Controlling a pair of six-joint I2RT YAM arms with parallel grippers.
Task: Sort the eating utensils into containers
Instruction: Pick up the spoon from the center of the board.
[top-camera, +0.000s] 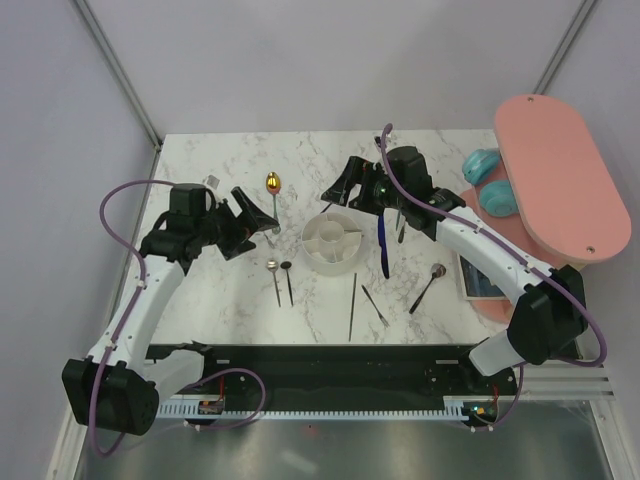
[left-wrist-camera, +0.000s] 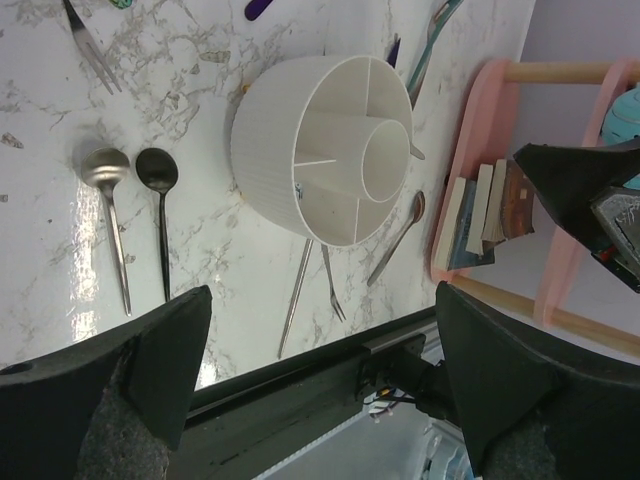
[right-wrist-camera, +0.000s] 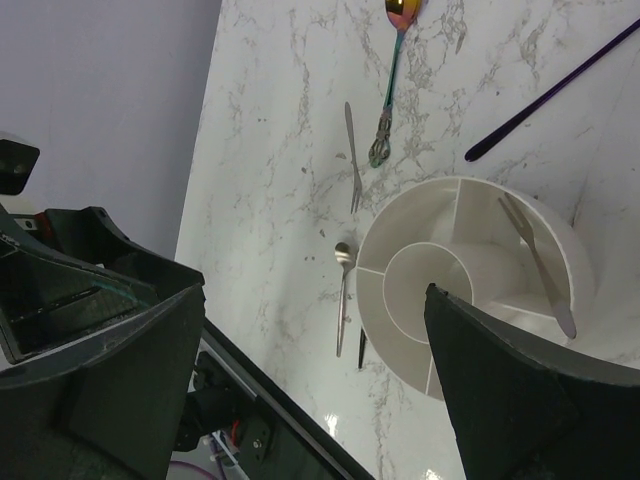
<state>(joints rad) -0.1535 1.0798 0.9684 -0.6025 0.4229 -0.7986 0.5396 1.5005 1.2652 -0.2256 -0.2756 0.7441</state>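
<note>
Left gripper (top-camera: 253, 216): jaws fully apart, holding nothing. It hangs above the marble table (top-camera: 300, 150), left of the white round holder (top-camera: 333, 243), and touches no utensil.

Right gripper (top-camera: 336, 186): jaws likewise spread wide and empty. It sits above the far rim of the holder, clear of it.

Holder: stands upright near the table centre, between the two grippers. It has a central cup ringed by divided sections. The right wrist view shows one silver utensil (right-wrist-camera: 537, 266) lying in a ring section, its end resting over the rim.

On the table:
- The gold-bowled spoon (top-camera: 273, 184) lies beyond the left gripper.
- A silver spoon (top-camera: 272, 267) and a black spoon (top-camera: 287, 267) lie side by side left of the holder.
- A blue-handled utensil (top-camera: 382, 245) lies just right of the holder.
- A thin stick (top-camera: 353, 300), a small fork (top-camera: 376, 306) and a dark spoon (top-camera: 432, 278) lie nearer the arm bases.

A pink board (top-camera: 565, 180) stands at the right edge.
</note>
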